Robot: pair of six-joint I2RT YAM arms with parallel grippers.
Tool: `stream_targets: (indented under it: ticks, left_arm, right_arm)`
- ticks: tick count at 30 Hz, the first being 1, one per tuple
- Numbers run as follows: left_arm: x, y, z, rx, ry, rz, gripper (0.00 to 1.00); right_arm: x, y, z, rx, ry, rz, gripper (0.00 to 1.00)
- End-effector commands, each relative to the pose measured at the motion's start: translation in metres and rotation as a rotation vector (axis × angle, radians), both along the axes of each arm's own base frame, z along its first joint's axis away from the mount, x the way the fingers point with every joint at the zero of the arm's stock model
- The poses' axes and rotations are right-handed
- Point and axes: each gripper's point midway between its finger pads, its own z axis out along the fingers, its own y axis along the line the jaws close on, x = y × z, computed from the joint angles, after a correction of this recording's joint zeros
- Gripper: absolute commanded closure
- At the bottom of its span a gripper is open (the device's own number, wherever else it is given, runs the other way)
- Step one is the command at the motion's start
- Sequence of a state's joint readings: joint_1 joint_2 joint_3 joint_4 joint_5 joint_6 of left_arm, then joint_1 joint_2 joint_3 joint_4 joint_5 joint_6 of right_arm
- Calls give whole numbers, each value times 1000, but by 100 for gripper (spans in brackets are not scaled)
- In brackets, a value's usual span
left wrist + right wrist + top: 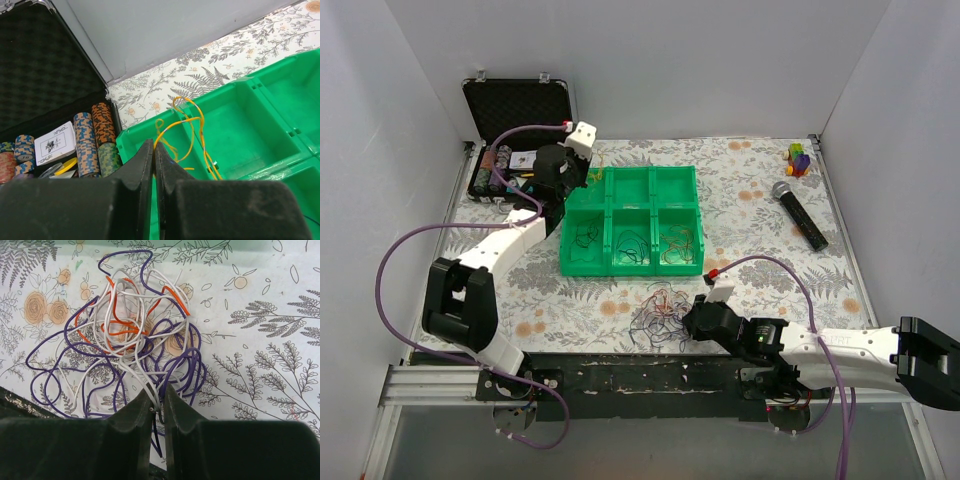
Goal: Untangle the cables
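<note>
A tangle of cables (660,312) in white, purple and orange lies on the flowered cloth in front of the green tray (630,270). It fills the right wrist view (135,330). My right gripper (692,320) sits at the tangle's near right edge. In its wrist view, the right gripper (159,392) is shut on a white cable end with a dark strand beside it. My left gripper (582,178) is over the tray's back left compartment. In its wrist view, the left gripper (154,145) is shut on a thin orange cable (201,137) that loops over the tray (130,131).
Small cable coils (632,243) lie in the tray's front compartments. An open black case (515,110) with poker chips (95,135) and cards stands at the back left, next to the tray. A microphone (800,213) and a coloured toy (800,158) lie at the back right.
</note>
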State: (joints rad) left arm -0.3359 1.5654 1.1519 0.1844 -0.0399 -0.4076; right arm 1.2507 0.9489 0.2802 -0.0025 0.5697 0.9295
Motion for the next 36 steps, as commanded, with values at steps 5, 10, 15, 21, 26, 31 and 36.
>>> stream_targets:
  ticks: [5,10,15,21,26,31,36]
  left_arm:
    - [-12,6,-34,44,45,-20,100]
    - [-8,12,-56,82,82,14,100]
    - [1,17,-68,109,98,50,100]
    - [19,26,-84,200,120,100,100]
    - [31,26,-90,222,116,103,100]
    - [42,25,-89,215,99,122,100]
    - [42,23,-96,224,109,109,99]
  right_arm:
    - [6,3,10,24,-24,-29,80]
    - [7,5,13,30,-31,-31,79]
    - [6,7,13,28,-25,-25,80]
    - [6,4,10,-3,-18,-25,79]
    - [5,6,8,-4,-13,-17,79]
    - [5,8,7,-7,-7,-14,79]
    - [4,8,6,-9,-6,-14,79]
